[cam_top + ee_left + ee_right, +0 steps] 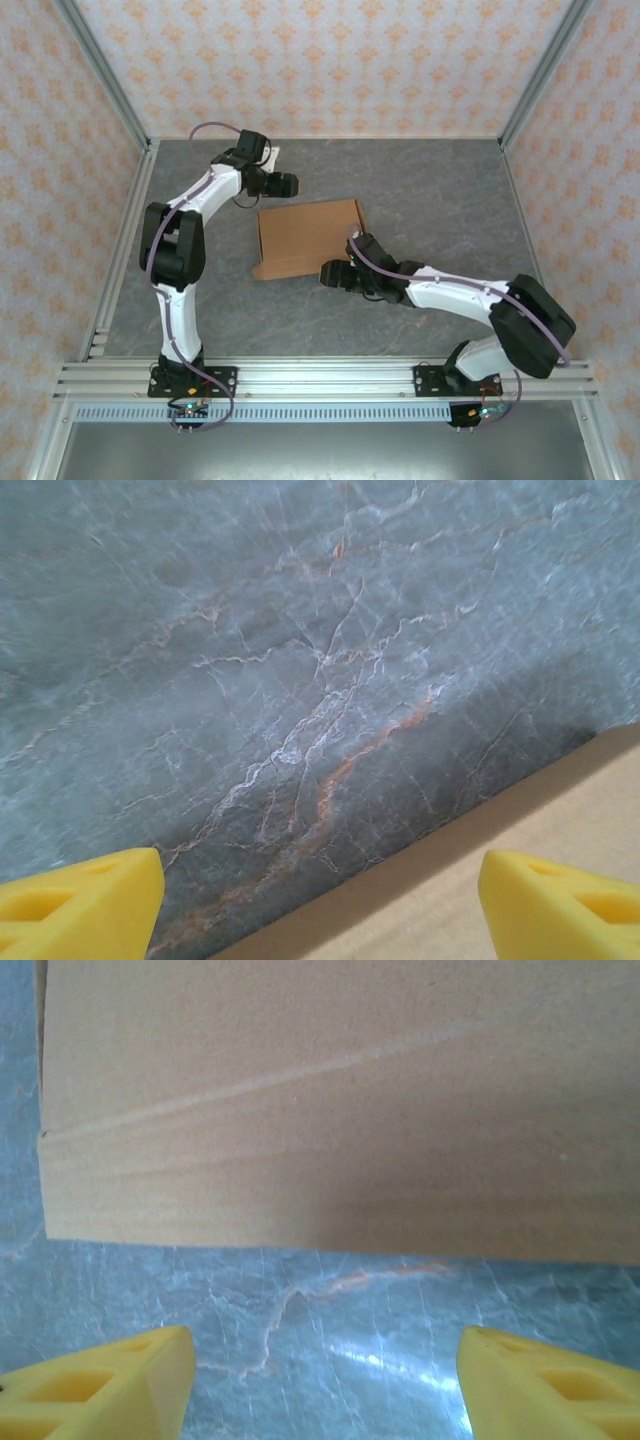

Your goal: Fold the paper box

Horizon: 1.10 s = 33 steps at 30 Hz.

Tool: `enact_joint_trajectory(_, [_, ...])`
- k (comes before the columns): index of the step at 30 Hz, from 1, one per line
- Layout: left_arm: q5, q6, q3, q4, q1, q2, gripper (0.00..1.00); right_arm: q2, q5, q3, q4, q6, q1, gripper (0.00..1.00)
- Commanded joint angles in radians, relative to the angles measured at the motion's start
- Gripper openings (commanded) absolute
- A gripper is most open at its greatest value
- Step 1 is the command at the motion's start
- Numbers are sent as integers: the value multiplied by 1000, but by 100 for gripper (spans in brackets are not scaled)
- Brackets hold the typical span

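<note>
The box [305, 235] is matt brown cardboard, faintly creased, the table [430, 190] smooth, grey-veined and slightly glossy, the fingers [110, 1380] smooth yellow plastic, the rail [330, 378] ribbed metal.

Surface [430, 190]: grey stone-look top, white and rusty-orange veins; glossy patch of reflected light in right wrist view. Walls [320, 60]: three sides, pale peach paper, repeated orange floral motif. Metal posts [105, 70]: slanting up at both far corners. Aluminium rails [330, 378]: slotted, across near edge. Ribbed strip [330, 412]: just below rails, running along them.
</note>
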Motion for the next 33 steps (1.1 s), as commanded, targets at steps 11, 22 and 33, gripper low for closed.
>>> enact_joint_trajectory(11, [249, 75, -58, -93, 16, 6, 82, 124, -22, -13, 233, 77, -113, 60])
enact_joint_trajectory(22, [306, -9, -355, 81, 16, -148, 81, 178, -161, 42, 222, -5, -293, 56])
enact_joint_trajectory(33, [235, -30, -367, 93, 16, -131, 78, 247, -300, -55, 550, 161, -305, 49])
